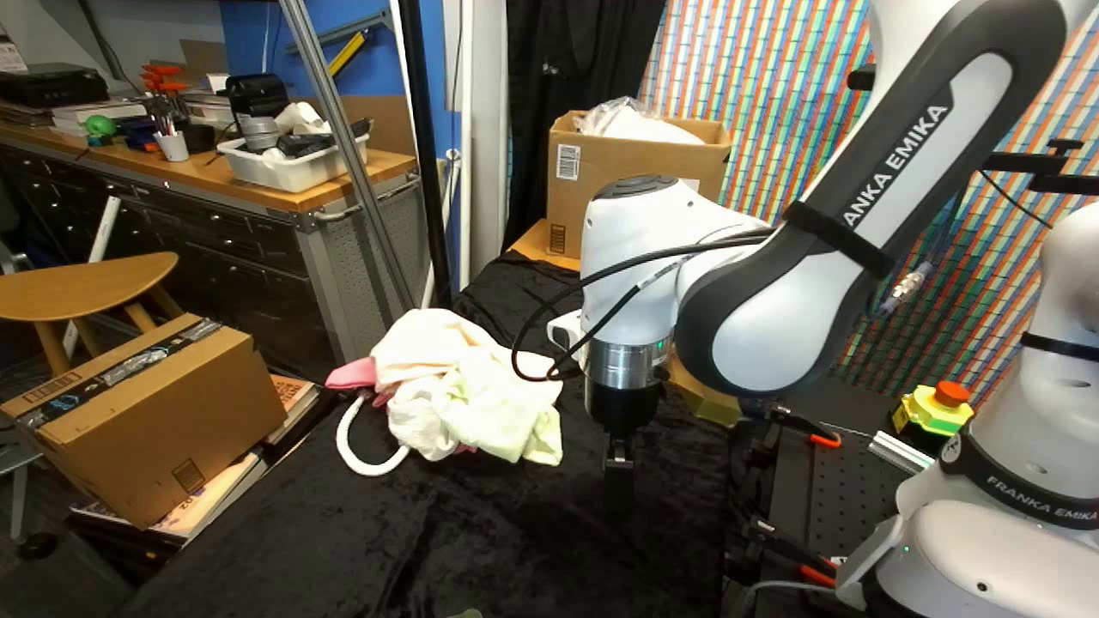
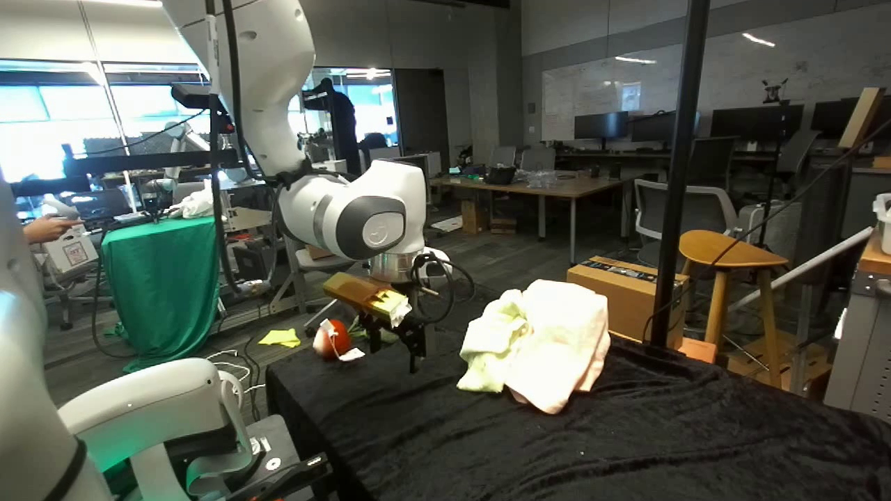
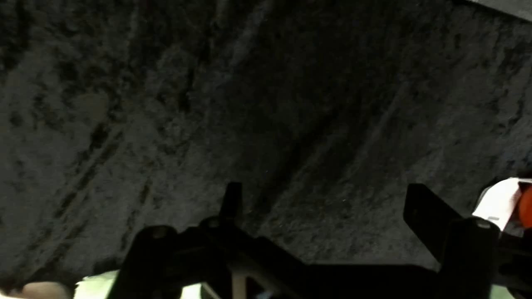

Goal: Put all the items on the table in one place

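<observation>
The items lie heaped together on the black-covered table (image 1: pixel 558 541). A peach-beige cloth (image 1: pixel 429 339) tops the pile, with a pale yellow cloth (image 1: pixel 502 412) and small white cloth (image 1: pixel 421 425) in front. From the left side pokes a pink cloth (image 1: pixel 354 375), mostly covered, above a white rope loop (image 1: pixel 350 451). An exterior view shows only the pale yellow cloth (image 2: pixel 494 334) and peach-beige cloth (image 2: pixel 564 334) plainly. My gripper (image 1: pixel 618 463) points down beside the heap, apart from it, over bare fabric. In the wrist view its fingers stand wide, and the gripper (image 3: pixel 324 187) is open with nothing between them.
A red round thing (image 2: pixel 339 337) with a white tag sits by the table's edge. Close to the gripper is a gold-yellow box (image 2: pixel 358 292); what supports it is unclear. A cardboard box (image 1: pixel 635 180) stands behind the table, another cardboard box (image 1: pixel 163 412) beside it.
</observation>
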{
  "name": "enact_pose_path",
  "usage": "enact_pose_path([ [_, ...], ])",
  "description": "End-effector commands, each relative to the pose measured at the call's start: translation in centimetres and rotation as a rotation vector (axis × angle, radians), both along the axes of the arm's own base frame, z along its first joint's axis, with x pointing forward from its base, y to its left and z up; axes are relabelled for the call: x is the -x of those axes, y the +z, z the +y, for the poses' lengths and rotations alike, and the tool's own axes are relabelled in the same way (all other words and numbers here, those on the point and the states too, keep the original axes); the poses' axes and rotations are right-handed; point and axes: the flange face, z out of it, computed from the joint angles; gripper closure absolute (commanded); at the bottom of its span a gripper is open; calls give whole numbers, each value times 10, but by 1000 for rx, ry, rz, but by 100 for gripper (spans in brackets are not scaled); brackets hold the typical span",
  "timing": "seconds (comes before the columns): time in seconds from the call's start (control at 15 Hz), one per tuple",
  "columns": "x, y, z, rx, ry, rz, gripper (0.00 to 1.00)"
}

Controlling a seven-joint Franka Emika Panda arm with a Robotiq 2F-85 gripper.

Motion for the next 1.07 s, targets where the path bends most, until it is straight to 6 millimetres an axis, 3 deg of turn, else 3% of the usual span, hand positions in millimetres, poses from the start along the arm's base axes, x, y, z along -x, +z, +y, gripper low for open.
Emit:
enact_pose_path([
  [0.0,18,9,37,-53,10,-7,0],
  [0.47,42,16,118,-194,-35,-22,0],
  [0.6,48,18,132,-221,-39,-28,0],
  [1.0,62,-2,164,-246,-34,-49,0],
])
